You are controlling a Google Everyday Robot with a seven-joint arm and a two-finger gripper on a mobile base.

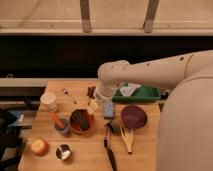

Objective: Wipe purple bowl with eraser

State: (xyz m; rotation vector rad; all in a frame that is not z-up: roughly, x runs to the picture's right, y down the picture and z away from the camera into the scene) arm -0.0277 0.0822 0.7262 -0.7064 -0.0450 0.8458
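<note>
One claw (93,106) beside orange bowl (89,128), blue block (108,109)

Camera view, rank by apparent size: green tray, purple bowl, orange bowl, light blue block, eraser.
1. Green rectangular tray.
2. Round dark purple bowl and round orange-red bowl: look alike.
3. Light blue rectangular block and brown-black eraser block in the orange bowl: too close to rank.
Gripper hovers between orange bowl and blue block.

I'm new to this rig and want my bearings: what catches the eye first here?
The big white arm sweeps in from the right, its open claw hanging at the far edge of the orange bowl. Right of that sits the purple bowl, with a green tray behind it.
</note>
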